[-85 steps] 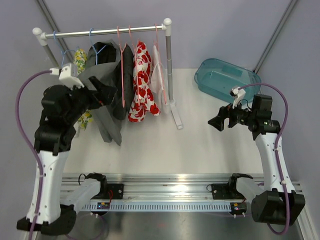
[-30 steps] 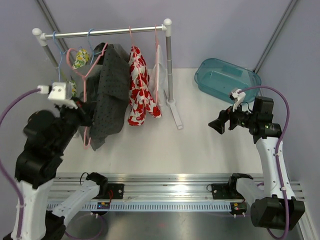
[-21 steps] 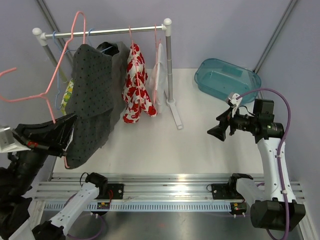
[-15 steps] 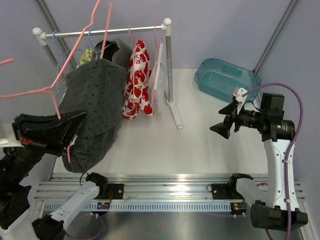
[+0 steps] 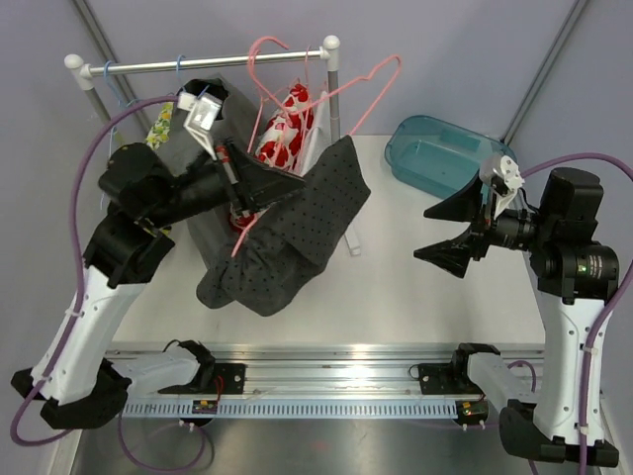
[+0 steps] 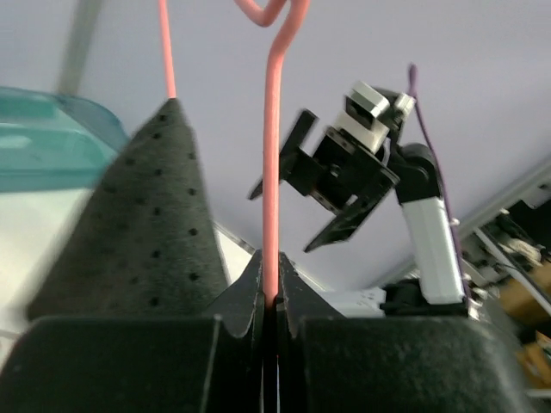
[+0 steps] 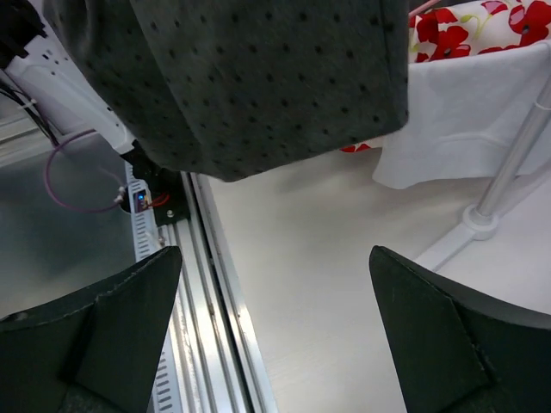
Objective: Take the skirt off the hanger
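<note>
A dark grey dotted skirt (image 5: 287, 237) hangs from a pink wire hanger (image 5: 341, 87), which is held off the rail and tilted over the middle of the table. My left gripper (image 5: 259, 190) is shut on the hanger's wire (image 6: 271, 215), with the skirt (image 6: 155, 224) draped just beside its fingers. My right gripper (image 5: 435, 230) stands open to the right of the skirt and apart from it, with nothing between its fingers. In the right wrist view the skirt's hem (image 7: 232, 77) hangs above and beyond the open right gripper (image 7: 275, 251).
The clothes rack (image 5: 198, 64) stands at the back left with a red flowered garment (image 5: 287, 119), a white one (image 5: 318, 139), a dark one (image 5: 198, 109) and a yellow floral one (image 5: 158, 124). A teal tub (image 5: 445, 153) sits at the back right. A metal rail (image 5: 326, 381) runs along the near edge.
My left arm has swung the hanger and skirt from the far left, clear of the rail, over to the table's middle. My right gripper has risen and stays open.
</note>
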Action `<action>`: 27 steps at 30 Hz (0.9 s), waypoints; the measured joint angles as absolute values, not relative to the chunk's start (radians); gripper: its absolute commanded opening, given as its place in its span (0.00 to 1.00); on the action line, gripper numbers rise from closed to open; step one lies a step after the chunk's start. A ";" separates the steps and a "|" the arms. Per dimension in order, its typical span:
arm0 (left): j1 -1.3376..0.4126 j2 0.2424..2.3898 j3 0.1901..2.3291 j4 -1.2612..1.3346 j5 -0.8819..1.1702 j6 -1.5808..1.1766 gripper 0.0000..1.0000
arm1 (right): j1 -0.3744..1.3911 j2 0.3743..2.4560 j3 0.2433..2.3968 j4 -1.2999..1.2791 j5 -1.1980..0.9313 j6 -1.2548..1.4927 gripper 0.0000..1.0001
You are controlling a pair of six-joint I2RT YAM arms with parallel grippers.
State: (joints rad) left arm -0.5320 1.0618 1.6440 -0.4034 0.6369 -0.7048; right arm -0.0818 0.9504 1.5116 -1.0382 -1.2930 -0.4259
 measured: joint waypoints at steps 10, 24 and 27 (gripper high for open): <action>-0.860 1.267 1.639 -0.369 0.321 -0.696 0.00 | 0.162 1.000 1.484 -0.885 -1.079 -0.244 0.98; -0.925 1.368 1.607 -0.183 0.062 -0.850 0.00 | 0.412 1.067 1.413 -0.760 -0.713 -0.224 0.98; -0.926 1.382 1.607 -0.170 0.036 -0.870 0.00 | 0.447 1.088 1.413 -0.738 -0.639 -0.231 0.97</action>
